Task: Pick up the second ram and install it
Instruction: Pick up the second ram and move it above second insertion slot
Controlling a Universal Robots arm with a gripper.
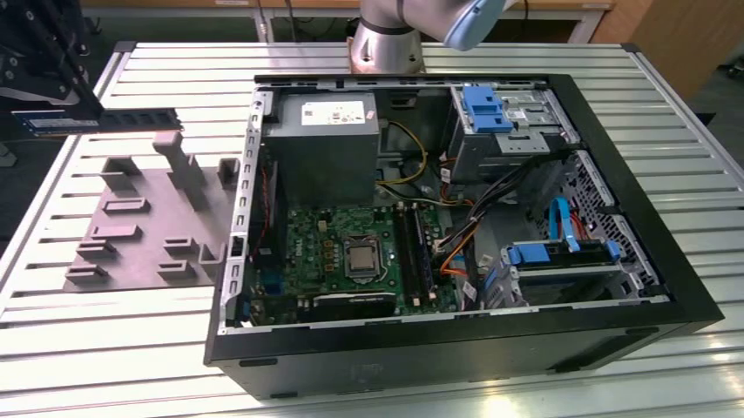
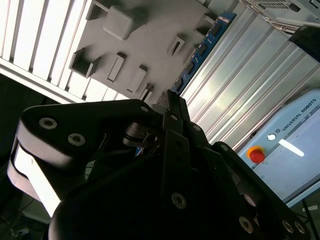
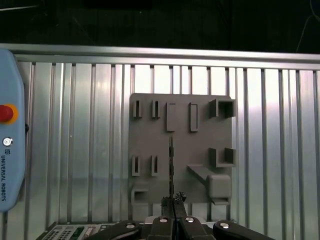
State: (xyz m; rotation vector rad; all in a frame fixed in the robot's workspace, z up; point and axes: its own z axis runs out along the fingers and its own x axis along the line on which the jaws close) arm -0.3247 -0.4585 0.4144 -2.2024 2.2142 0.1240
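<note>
Your gripper (image 3: 173,201) is clamping its 2 black fingers together on the second ram (image 1: 128,117), so you are carrying the stick in the upper left of the exterior view. There it is hanging well above the grey moulded holder (image 1: 139,235), and it looks clear of the upright posts.

The relation to mind is this: the stick's long axis is running left to right across that frame, while the long black motherboard slots (image 1: 409,248) are lying well apart toward the frame's centre, inside the open black case (image 1: 465,353), and are running roughly top to bottom. The 2 axes are crossing rather than lining up.

The stick is thin, flat and rigid, and in the second wrist view it is showing a blue board and a row of dark chips. The holder is matte plastic. The table (image 1: 117,348) is ribbed, shiny aluminium.
</note>
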